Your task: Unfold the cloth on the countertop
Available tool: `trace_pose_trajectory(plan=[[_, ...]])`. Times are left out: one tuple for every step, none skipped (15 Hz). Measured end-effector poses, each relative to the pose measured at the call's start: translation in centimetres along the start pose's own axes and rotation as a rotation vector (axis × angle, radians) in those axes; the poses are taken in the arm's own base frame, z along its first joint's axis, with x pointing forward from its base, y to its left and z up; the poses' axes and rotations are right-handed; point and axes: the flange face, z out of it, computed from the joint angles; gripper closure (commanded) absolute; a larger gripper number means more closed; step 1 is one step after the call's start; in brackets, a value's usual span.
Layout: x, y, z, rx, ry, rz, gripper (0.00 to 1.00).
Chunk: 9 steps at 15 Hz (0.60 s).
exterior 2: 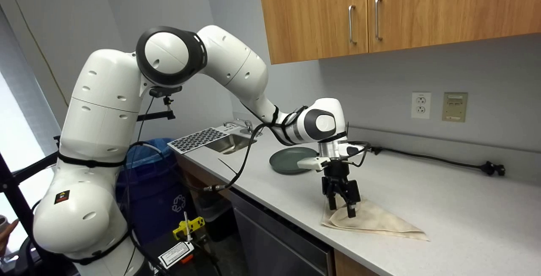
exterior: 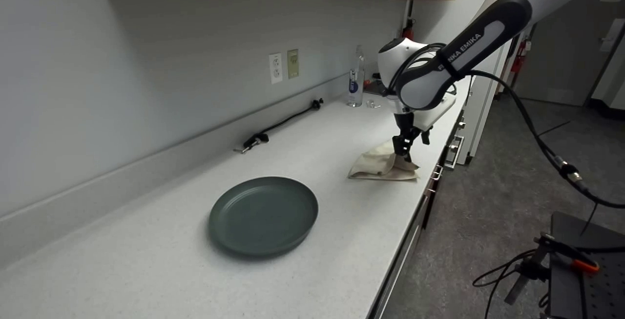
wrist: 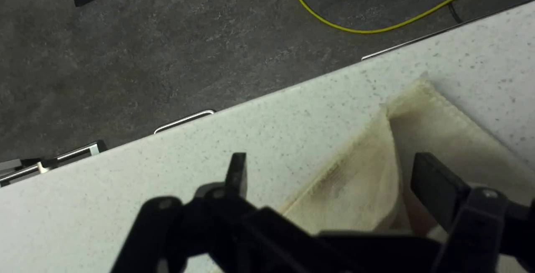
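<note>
Standing over the cloth (exterior 2: pixel 382 221): my claw (wrist: pixel 328 177), one in number, fingers (wrist: pixel 439 189) parted, nothing gripped. Whether a tip touches fabric, I cannot tell.

Cloth: one, cream, folded in layers on the counter (exterior 2: pixel 477 221), near its front edge; longest point running toward 4 o'clock from my claw in an exterior view. Handling, in my estimate: light, limp, hard to damage, easy to grip, though prone to drag along the smooth surface. Best hold: a shallow pinch on the loose lip of the upper flap (wrist: pixel 355 193), tip toward 1 o'clock in the wrist view. A deep bite would likely lift the layers together.

Containers:
Plate (exterior: pixel 263 216): dark green, on the counter, 8 o'clock from the cloth in an exterior view.
Bottle (exterior: pixel 357 84): clear, upright, 11 o'clock from the cloth in an exterior view; fill level, I cannot tell.
Bin (exterior 2: pixel 158 200): blue, 9 o'clock from the cloth in an exterior view; bag (exterior 2: pixel 165 144) at its mouth, further contents hidden.
Sink (exterior 2: pixel 230 144): steel, 10 o'clock from the cloth; a patterned board (exterior 2: pixel 198 140) lies over part of it.
Cupboard (exterior 2: pixel 312 18): doors closed, contents unseen.
</note>
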Motion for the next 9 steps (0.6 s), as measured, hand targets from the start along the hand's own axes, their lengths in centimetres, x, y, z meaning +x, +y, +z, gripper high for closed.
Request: trace_pose_trajectory(plan=[[0.4,0.4,0.2,0.004,-0.001,-0.022,0.00],[0.7,0.7,0.4,0.011,-0.001,-0.048,0.00],[1.1,0.9,0.6,0.027,-0.002,-0.084,0.00],[1.3,1.0,0.8,0.052,-0.004,-0.126,0.00],[1.6,0.9,1.0,0.078,-0.006,-0.170,0.00],[1.8,0.8,1.2,0.101,-0.010,-0.210,0.00],[2.0,0.6,1.4,0.119,-0.016,-0.245,0.00],[2.1,0.5,1.5,0.131,-0.025,-0.274,0.00],[2.2,0.4,1.7,0.139,-0.034,-0.297,0.23]])
